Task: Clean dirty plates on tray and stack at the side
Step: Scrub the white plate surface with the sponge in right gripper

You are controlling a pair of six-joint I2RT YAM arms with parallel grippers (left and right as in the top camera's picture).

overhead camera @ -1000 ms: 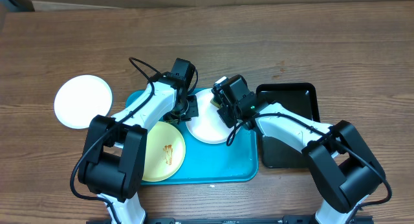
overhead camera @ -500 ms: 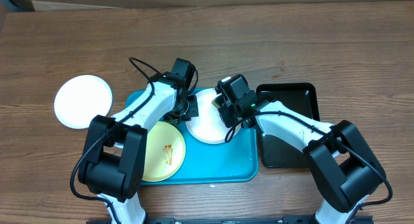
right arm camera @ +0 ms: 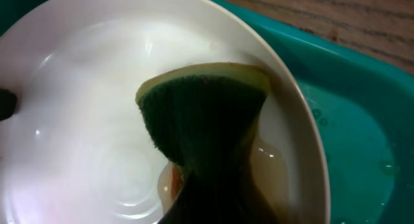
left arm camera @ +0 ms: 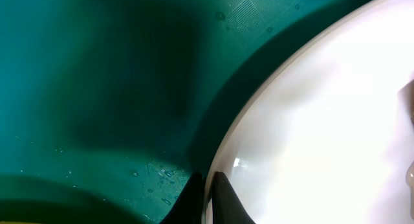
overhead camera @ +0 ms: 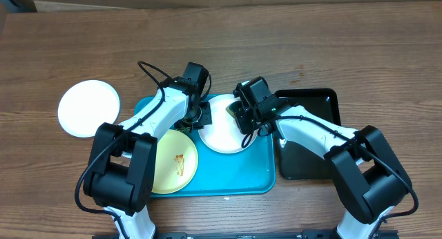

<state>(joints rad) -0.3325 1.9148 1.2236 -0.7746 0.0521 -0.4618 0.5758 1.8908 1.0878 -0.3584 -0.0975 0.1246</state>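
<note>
A white plate (overhead camera: 222,132) lies on the turquoise tray (overhead camera: 235,173), near its back edge. My left gripper (overhead camera: 199,115) is shut on this plate's left rim (left arm camera: 223,160). My right gripper (overhead camera: 243,118) is shut on a green and yellow sponge (right arm camera: 202,114) and presses it on the plate's right side (right arm camera: 84,107); brownish liquid shows beside the sponge. A pale yellow plate (overhead camera: 174,161) with a brown smear lies on the tray's front left. A second white plate (overhead camera: 89,108) lies on the table left of the tray.
A glossy black tray (overhead camera: 309,132) sits right of the turquoise tray, partly under my right arm. The wooden table (overhead camera: 311,45) extends behind and to both sides.
My right gripper with the sponge has moved a little toward the right and back across the white plate. The left gripper and the plates have stayed put.
</note>
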